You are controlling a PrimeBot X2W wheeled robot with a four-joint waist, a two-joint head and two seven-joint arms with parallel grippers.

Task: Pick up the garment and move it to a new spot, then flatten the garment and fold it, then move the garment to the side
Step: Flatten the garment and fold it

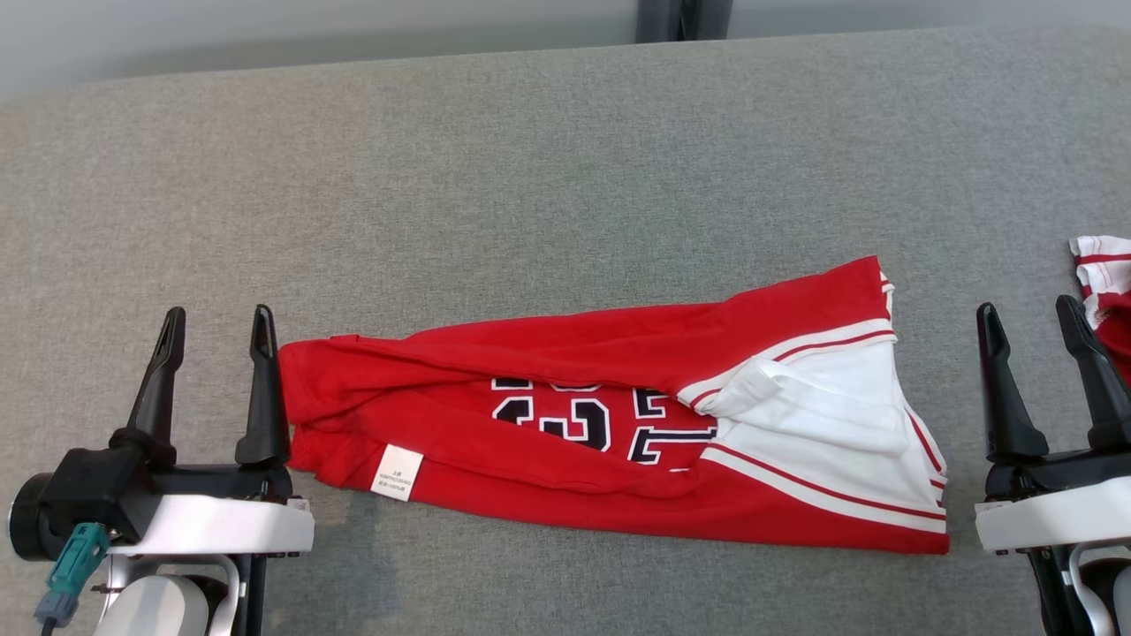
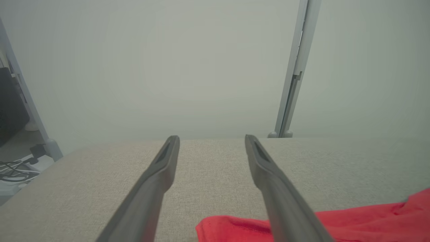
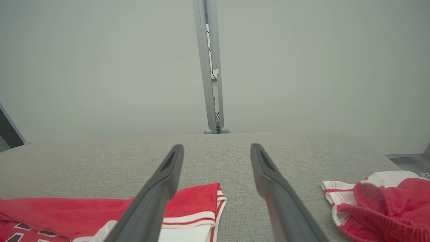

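**Head view.** Nearest the camera, my left end effector [image 1: 219,311] stands toward the near left corner of the grey fabric worktop [image 1: 565,159]. Its two dark fingers are spread wide and hold nothing. My right end effector [image 1: 1025,305] stands toward the near right corner, equally wide and empty. Between them the garment [image 1: 618,424], a red jersey, lies lengthwise toward the worktop's near edge, creased and partly folded over itself. Its dark numerals [image 1: 601,422] sit at mid-length, a white panel [image 1: 822,424] with red stripes covers its right end, and a small white label [image 1: 396,473] shows at its near left. The garment's left end lies just beside my left end effector's inner finger; I cannot tell whether they touch. A second garment [image 1: 1104,283], red and white, lies near the worktop's right edge, beyond my right end effector.

**Left wrist view.** My left end effector [image 2: 212,137] points across the worktop [image 2: 84,181] toward its far edge, fingers wide apart. The garment's [image 2: 231,230] red end lies at the lower right. A grey post [image 2: 295,67] rises behind the far edge, and cables [image 2: 13,169] lie off the worktop at the left.

**Right wrist view.** My right end effector [image 3: 217,147] is wide and empty above the worktop [image 3: 84,161]. The garment's [image 3: 198,201] striped end lies at the lower left, well apart from the second garment [image 3: 386,205] at the lower right. A post [image 3: 211,67] stands behind the far edge.
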